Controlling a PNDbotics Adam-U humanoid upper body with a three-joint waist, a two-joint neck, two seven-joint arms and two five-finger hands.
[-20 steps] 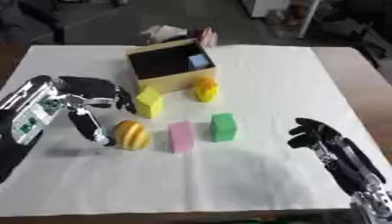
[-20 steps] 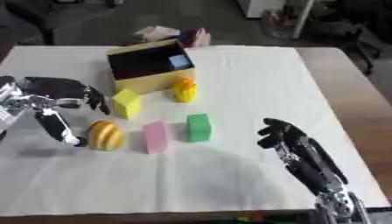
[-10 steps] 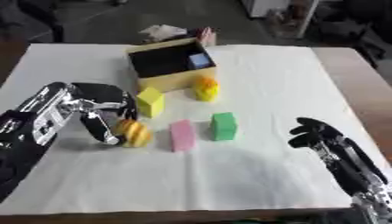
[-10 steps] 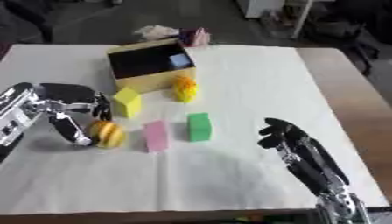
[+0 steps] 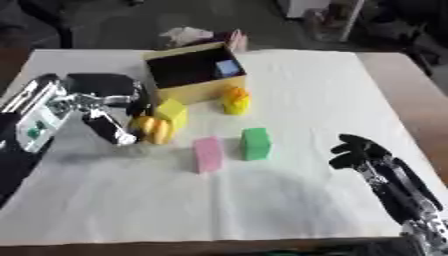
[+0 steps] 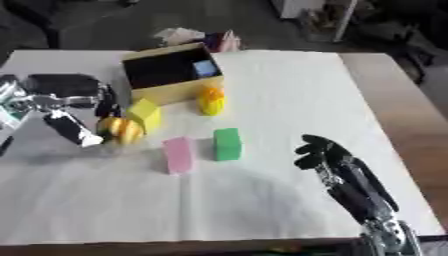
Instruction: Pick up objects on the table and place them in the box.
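Left hand [image 5: 103, 107] fingers curl round the upright orange-yellow striped object [image 5: 152, 129]; right hand [image 5: 367, 159] lies open

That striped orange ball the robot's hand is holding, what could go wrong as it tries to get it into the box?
The left hand curls round the striped orange ball, which is already off the table, in front of the yellow block. Carrying it over could knock or tip that block. A round thing may also roll out of the fingers. The box is close behind the block, so the hand could bump its near wall on the way over and shift it.
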